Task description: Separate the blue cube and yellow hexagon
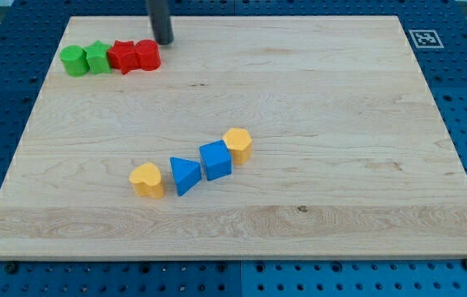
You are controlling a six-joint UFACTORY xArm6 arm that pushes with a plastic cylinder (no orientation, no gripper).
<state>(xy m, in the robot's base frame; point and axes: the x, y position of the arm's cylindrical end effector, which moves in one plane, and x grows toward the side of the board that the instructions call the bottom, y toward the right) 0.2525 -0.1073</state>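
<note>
- Two task blocks, the blue cube (215, 159) and the yellow hexagon (238, 143), touch near the board's middle.
- My tip (162, 40) stands well apart, at the view's top, beside the red blocks (134, 56).
- No jaws: a plain rod.

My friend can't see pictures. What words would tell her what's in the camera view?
A blue cube touches a yellow hexagon block mid-board on a wooden table top, in a slanting row with a blue triangular block and a yellow heart-shaped block. My tip, the dark rod's end, sits far away at the view's top, beside a row of two green and two red blocks.
</note>
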